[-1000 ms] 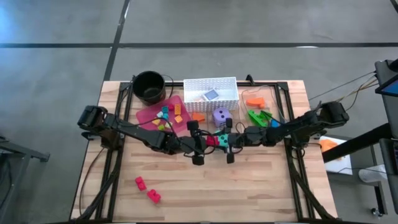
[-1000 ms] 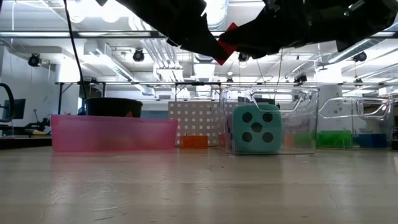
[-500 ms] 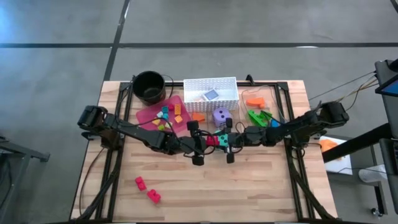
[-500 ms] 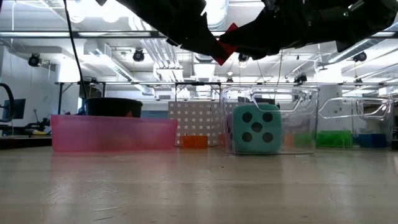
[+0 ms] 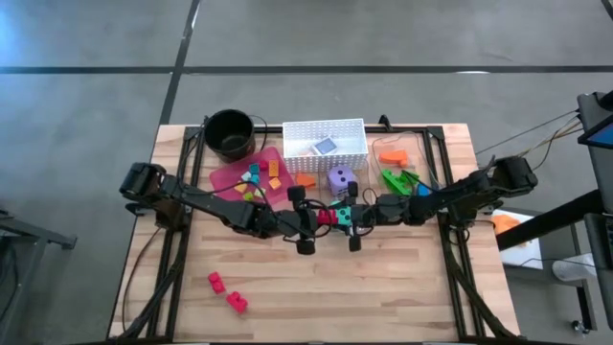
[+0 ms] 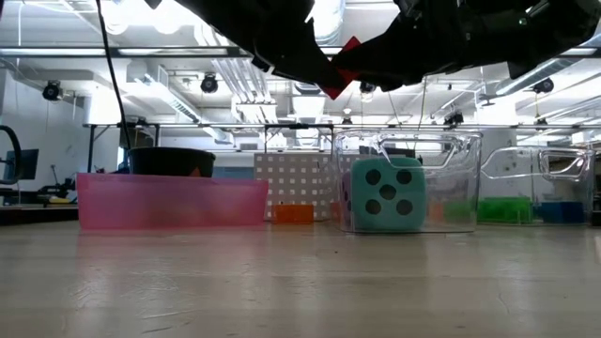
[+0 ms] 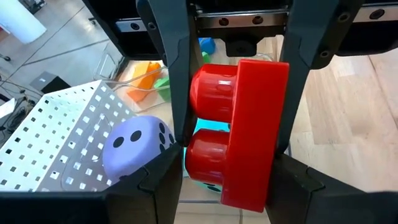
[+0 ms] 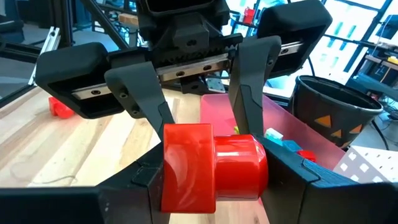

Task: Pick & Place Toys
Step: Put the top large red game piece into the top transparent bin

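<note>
Red brick (image 7: 239,130): held in the air above mid-table, between both grippers at once. Left gripper (image 5: 305,218) pinches it, one finger on each side; right gripper (image 5: 351,217) faces it head-on and pinches the same brick from the opposite end. In the right wrist view the brick (image 8: 211,167) sits between that arm's fingers (image 8: 281,168), with the left gripper's fingers clamped on its far part.

Teal die (image 6: 380,194): on the table directly below the jaws, dotted face toward the low camera.

Purple die (image 7: 134,144): just beyond the jaws, beside the basket.

Basket (image 5: 326,142): white, perforated, past the purple die.

Pink tray (image 5: 244,171): to the left gripper's side of the jaws, holding several small bricks.

Black pot (image 5: 230,132): behind the tray, at the table's far edge.

Two red bricks (image 5: 226,292): on the near table, well apart from the jaws.

Green and orange pieces (image 5: 395,168): beyond the right arm.
</note>
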You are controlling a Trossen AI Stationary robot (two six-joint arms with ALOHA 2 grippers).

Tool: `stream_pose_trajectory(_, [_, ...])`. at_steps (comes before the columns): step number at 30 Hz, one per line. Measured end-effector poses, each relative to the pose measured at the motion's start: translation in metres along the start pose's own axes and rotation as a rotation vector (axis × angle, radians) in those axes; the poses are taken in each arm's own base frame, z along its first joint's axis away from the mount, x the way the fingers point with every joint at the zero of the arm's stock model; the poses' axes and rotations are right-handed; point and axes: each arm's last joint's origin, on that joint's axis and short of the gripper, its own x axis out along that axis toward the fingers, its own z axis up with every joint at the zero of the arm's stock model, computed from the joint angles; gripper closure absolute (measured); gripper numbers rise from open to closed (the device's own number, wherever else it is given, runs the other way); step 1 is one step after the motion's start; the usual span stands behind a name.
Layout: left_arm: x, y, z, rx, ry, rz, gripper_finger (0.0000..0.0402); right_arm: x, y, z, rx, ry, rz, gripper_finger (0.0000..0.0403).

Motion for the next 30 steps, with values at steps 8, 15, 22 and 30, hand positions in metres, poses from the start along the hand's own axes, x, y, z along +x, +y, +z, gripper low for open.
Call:
stream_pose_trajectory(8, [0.0000, -0.0001, -0.0010, -0.004, 0.009, -0.001, 0.0212, 0.0000, -0.0002, -0.0007, -0.001, 0.007, -0.003, 0.0217])
stream_pose_trajectory(15, [0.0001, 0.0000, -0.0026, 0.002, 0.024, -0.001, 0.0191, 0.0000, -0.0005, -0.0024, -0.005, 0.027, -0.022, 0.0217])
stream_pose_trajectory(22, [0.0000, -0.0001, -0.0043, 0.011, 0.040, -0.002, 0.0109, -0.0001, -0.0004, -0.0036, -0.008, 0.039, -0.021, 0.0217])
stream_pose_trajectory(30, [0.0000, 0.0013, -0.0045, 0.013, 0.045, 0.049, 0.0065, -0.0097, -0.0053, -0.0025, -0.040, 0.137, -0.098, 0.0217])
